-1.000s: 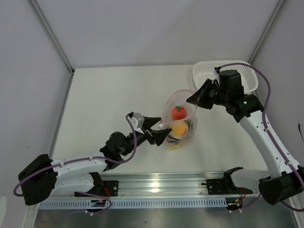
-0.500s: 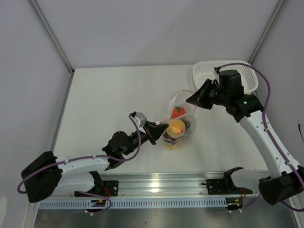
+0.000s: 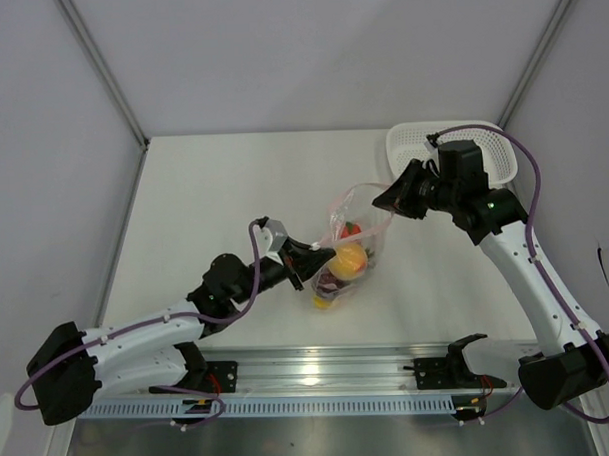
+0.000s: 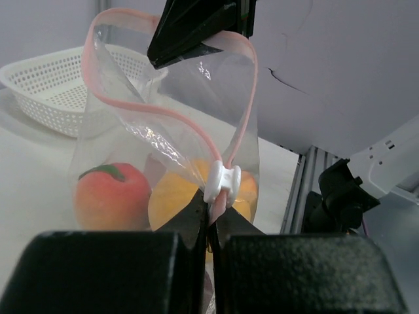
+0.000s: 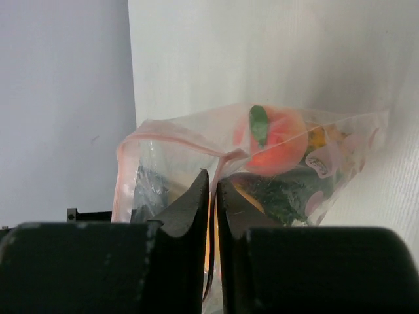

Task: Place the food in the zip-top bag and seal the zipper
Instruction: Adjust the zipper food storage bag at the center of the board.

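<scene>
Clear plastic sags between the two arms: the bag (image 3: 359, 221) is strung up over the table (image 3: 213, 191), in front of the white basket (image 3: 502, 146). The fruit is already bunched in its belly, a peach (image 4: 108, 196) and a yellow fruit (image 3: 349, 256) the easiest to make out. Whether the bottom rests on the table I cannot tell.

The left gripper (image 4: 211, 212) is clenched on the pink zipper (image 4: 242, 111) just under the white slider (image 4: 222, 182). The right gripper (image 5: 211, 186) pinches the same strip at the far end of the mouth. Between them the mouth gapes in a wide loop, so nothing is sealed yet.

The trouble I would expect comes from that thin strip. Both pinches are narrow, and the fruit's weight drags down on them. A hard pull apart could slide the plastic out of one grip, and the bag would tip and spill through the open mouth. The left jaws also sit below the slider rather than on it, so a pull may stretch the strip without moving the slider. Lips that meet crooked could jam it.
</scene>
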Robot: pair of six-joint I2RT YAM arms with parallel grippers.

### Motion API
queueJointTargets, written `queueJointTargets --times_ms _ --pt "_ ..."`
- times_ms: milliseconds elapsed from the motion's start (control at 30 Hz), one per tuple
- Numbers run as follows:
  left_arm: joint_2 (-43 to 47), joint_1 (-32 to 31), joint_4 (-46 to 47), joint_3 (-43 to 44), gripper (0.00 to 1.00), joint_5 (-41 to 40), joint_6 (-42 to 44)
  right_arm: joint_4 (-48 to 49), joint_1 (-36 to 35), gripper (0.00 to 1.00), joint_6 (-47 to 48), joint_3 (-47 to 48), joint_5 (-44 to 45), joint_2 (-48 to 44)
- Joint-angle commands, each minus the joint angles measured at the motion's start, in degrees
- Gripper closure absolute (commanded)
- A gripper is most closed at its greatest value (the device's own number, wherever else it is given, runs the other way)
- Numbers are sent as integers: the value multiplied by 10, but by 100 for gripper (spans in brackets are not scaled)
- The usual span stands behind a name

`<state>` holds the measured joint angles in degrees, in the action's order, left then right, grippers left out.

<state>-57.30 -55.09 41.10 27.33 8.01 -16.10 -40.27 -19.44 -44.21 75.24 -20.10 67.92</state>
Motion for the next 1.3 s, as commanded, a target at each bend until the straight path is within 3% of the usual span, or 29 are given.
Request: queueJointTargets --times_ms 0,33,67,133,233,267,300,500,633,733,833,1000,1133,1267 --pt "6 26 2 8 100 95 -20 -3 -8 87 52 21 -11 -12" --pt "3 37 1 9 99 101 -25 -20 -11 82 61 24 4 -12" --pt "-3 41 -4 10 99 112 -35 -30 -15 70 73 28 12 -12" --pt "-5 49 -9 16 99 141 -39 -57 -17 59 108 34 21 -12" --pt "-9 53 -53 34 99 161 -38 -88 -16 26 152 54 42 -13" --pt "-10 54 -62 41 99 169 -38 -93 -16 3 166 61 47 -14" --pt "-11 55 -63 42 99 189 -39 -99 -17 1 180 81 48 -14" --pt "-17 75 -130 90 99 270 -44 -114 -57 1 292 170 20 -13" --pt "-17 99 -209 134 99 336 -55 -129 -131 0 356 224 -44 21" --pt "-19 112 -254 166 99 365 -60 -126 -204 1 397 225 -35 30" --pt "-19 119 -281 178 99 394 -68 -125 -224 1 415 217 -56 46" --pt "-26 124 -299 186 99 431 -74 -97 -252 17 426 210 -85 65" --pt "-28 125 -306 188 99 445 -75 -88 -255 40 436 213 -113 75" --pt "-28 129 -313 192 99 454 -80 -96 -257 49 439 207 -157 85"
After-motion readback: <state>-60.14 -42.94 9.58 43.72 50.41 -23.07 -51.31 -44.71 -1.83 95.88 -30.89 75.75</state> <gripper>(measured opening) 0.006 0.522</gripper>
